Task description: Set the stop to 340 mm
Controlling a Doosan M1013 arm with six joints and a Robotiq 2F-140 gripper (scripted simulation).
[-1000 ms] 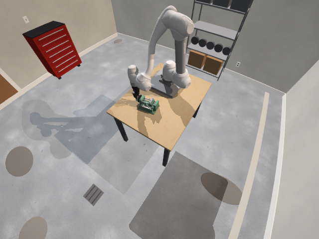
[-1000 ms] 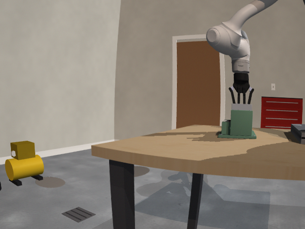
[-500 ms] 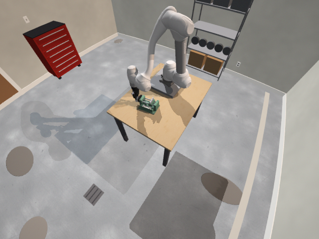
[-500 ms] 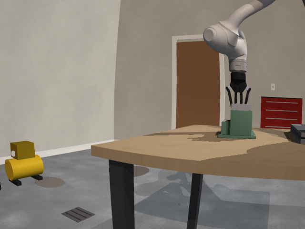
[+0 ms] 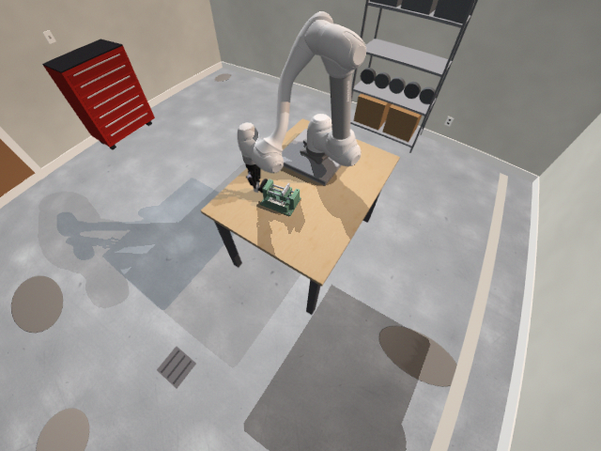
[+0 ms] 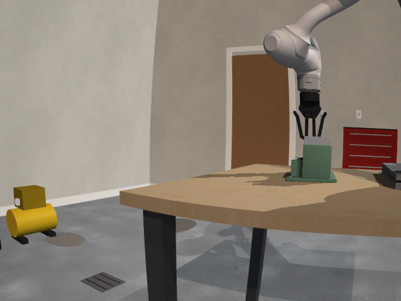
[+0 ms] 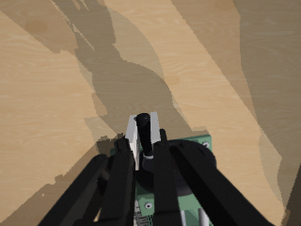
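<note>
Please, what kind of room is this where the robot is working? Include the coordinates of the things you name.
Probably a workshop: there is a red drawer cabinet (image 5: 104, 92) (image 6: 369, 148), a metal shelf rack (image 5: 441, 92) and a yellow machine resembling an air compressor (image 6: 34, 220).

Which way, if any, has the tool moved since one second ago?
Yes: in the exterior view, the tool has shifted left, closer to the brown door.
</note>
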